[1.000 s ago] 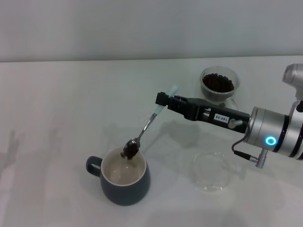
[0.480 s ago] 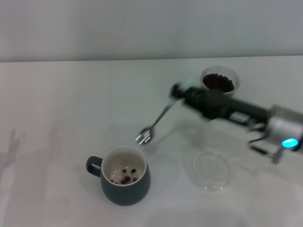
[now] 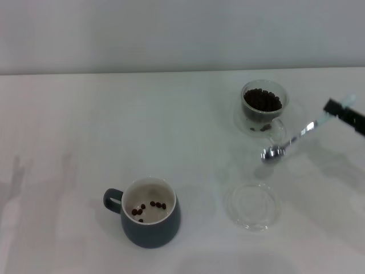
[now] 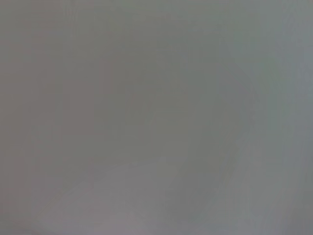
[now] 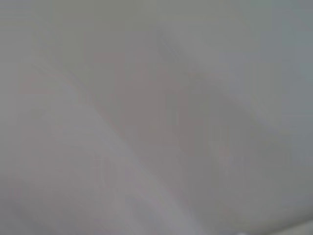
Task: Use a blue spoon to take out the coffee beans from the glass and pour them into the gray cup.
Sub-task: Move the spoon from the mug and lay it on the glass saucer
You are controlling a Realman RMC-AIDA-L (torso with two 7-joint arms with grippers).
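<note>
In the head view the gray cup (image 3: 149, 220) stands at the front left with several coffee beans (image 3: 149, 208) on its cream bottom. The glass (image 3: 263, 106), holding a heap of beans, stands at the back right. My right gripper (image 3: 337, 110) shows at the right edge, shut on the pale handle of the blue spoon (image 3: 292, 140). The spoon's empty silver bowl hangs just in front of the glass. The left gripper is out of view. Both wrist views show only blank grey.
A flat clear glass saucer (image 3: 252, 206) lies on the white table (image 3: 85, 131) in front of the glass, right of the gray cup. A grey wall runs behind the table's far edge.
The spoon tipped its beans into the gray cup. My right arm then swung right and back, carrying the empty spoon from over the cup to beside the glass.
</note>
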